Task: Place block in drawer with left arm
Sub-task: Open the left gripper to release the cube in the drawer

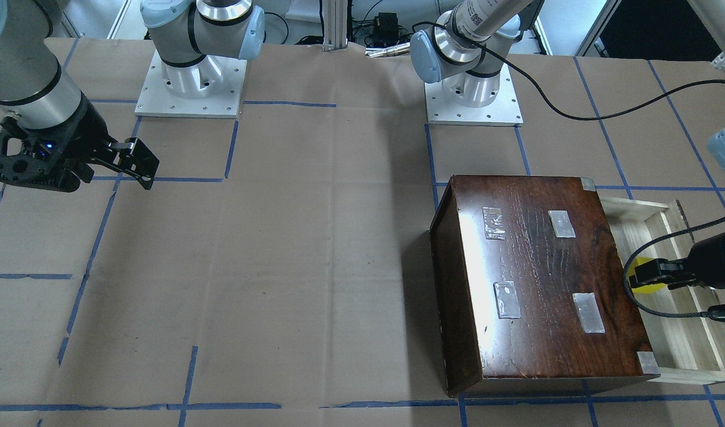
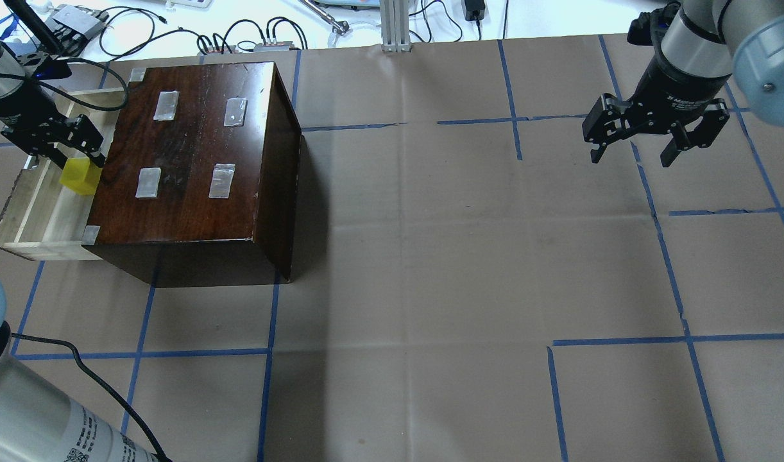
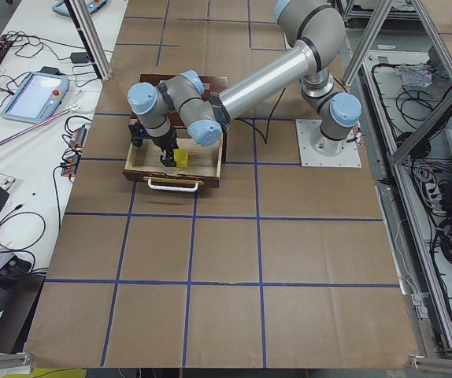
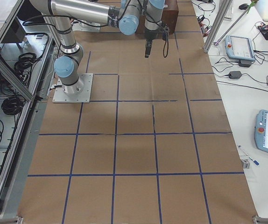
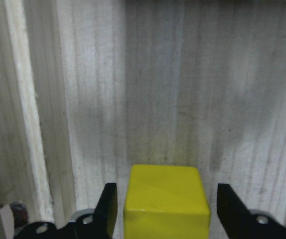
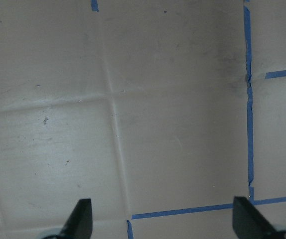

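Observation:
The yellow block rests on the floor of the pale wooden drawer, which is pulled out of the dark brown box. My left gripper is down in the drawer, open, with a finger on each side of the block and a narrow gap at each. In the front-facing view the block peeks out beside the left gripper. My right gripper is open and empty, hovering over the bare paper far from the box.
The box top carries several clear tape patches. Blue tape lines grid the brown paper table. Cables and devices lie past the far table edge. The left arm's black cable loops over the table.

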Controlling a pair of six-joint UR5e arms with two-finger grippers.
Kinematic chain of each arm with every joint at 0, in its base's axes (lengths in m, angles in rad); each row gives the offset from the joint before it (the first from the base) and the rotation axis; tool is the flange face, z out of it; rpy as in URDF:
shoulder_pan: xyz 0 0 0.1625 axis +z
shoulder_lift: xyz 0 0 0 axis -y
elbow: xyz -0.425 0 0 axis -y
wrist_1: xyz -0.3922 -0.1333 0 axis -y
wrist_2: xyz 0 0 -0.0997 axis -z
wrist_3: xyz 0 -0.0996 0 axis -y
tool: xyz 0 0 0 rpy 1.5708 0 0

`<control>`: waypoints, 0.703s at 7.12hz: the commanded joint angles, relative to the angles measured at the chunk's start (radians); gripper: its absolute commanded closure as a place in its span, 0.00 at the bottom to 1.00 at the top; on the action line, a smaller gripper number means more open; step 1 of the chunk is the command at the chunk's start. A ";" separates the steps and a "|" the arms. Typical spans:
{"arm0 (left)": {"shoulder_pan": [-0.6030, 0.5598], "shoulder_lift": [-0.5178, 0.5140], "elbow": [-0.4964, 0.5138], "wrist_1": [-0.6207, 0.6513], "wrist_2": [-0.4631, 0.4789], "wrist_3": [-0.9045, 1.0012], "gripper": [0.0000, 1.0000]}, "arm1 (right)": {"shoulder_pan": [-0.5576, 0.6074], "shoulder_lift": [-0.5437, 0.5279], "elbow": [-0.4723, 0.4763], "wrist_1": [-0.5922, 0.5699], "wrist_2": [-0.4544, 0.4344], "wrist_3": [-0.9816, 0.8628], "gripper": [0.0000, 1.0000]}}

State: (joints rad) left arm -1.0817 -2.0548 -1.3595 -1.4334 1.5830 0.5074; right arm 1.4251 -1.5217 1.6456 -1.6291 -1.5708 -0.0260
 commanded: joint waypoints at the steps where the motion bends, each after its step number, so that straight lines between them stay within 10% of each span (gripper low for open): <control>1: -0.001 0.043 0.026 -0.008 0.002 -0.007 0.04 | 0.000 0.000 0.000 0.000 0.000 0.000 0.00; 5: -0.221 0.272 -0.013 -0.159 0.014 -0.280 0.02 | 0.000 0.000 0.000 0.000 0.000 0.001 0.00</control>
State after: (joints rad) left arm -1.1987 -1.8493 -1.3529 -1.5636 1.5924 0.3217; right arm 1.4250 -1.5215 1.6459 -1.6291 -1.5708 -0.0257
